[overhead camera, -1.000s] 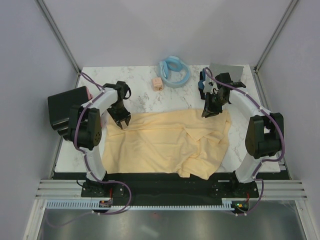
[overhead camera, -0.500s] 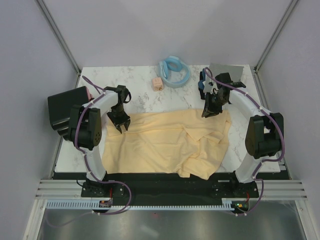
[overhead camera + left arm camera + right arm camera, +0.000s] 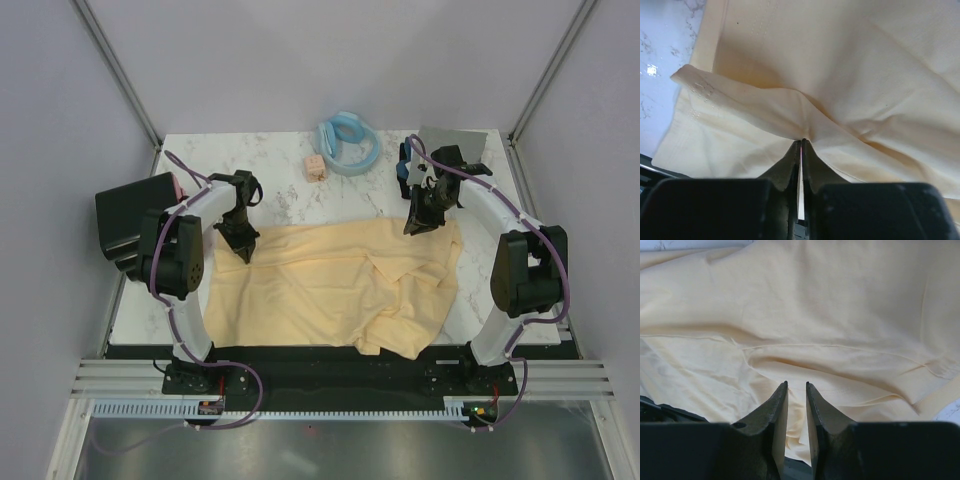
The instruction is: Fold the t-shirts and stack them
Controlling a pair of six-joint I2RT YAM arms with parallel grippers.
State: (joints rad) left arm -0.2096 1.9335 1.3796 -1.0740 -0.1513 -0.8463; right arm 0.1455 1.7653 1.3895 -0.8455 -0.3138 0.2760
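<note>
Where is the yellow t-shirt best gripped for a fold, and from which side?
At its two far corners, coming down from above. The yellow t-shirt lies spread and rumpled, with its far edge fairly straight and free on the table. The left gripper pinches a raised ridge by the far-left corner; the right gripper sits near the far-right one.

The spread t-shirt (image 3: pixel 330 285) covers the bench's (image 3: pixel 285 200) near half; behind it lie a ring (image 3: pixel 349 143), 1 cube (image 3: pixel 316 168) just left of it, and a folded t-shirt (image 3: pixel 455 140) far right
</note>
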